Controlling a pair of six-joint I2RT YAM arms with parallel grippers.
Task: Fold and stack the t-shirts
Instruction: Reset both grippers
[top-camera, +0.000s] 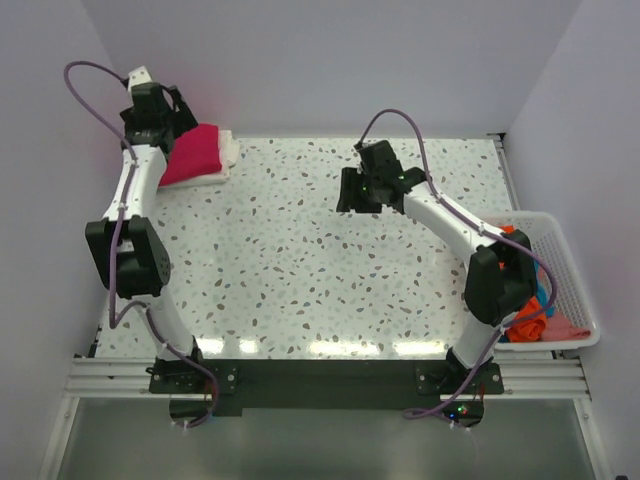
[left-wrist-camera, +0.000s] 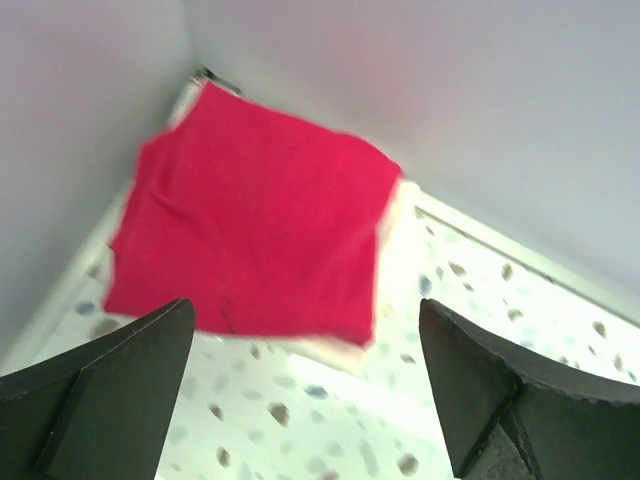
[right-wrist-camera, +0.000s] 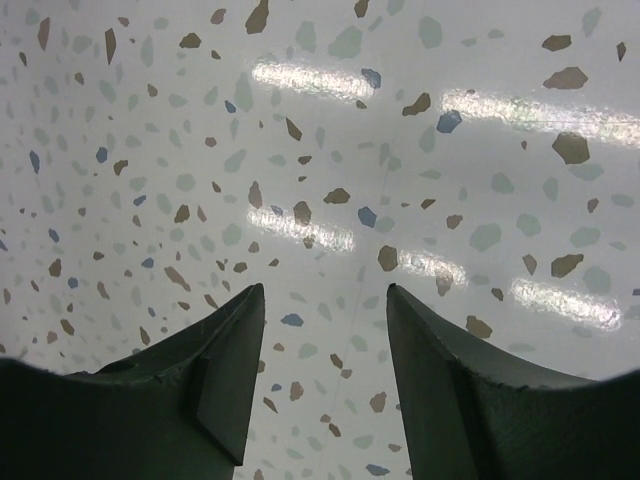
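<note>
A folded magenta-red t-shirt (top-camera: 193, 153) lies on top of a folded cream-white t-shirt (top-camera: 229, 150) at the table's far left corner. In the left wrist view the red shirt (left-wrist-camera: 250, 230) covers most of the white one (left-wrist-camera: 395, 260). My left gripper (top-camera: 168, 110) hovers over that stack, open and empty (left-wrist-camera: 305, 330). My right gripper (top-camera: 352, 190) is open and empty above bare table near the middle (right-wrist-camera: 325, 300). Orange (top-camera: 527, 322), blue (top-camera: 541, 290) and pink (top-camera: 567, 328) shirts lie crumpled in the basket at the right.
A white plastic mesh basket (top-camera: 570, 262) stands at the table's right edge beside the right arm. Walls close in the table at the back and left. The speckled tabletop (top-camera: 290, 270) spans the space between the arms.
</note>
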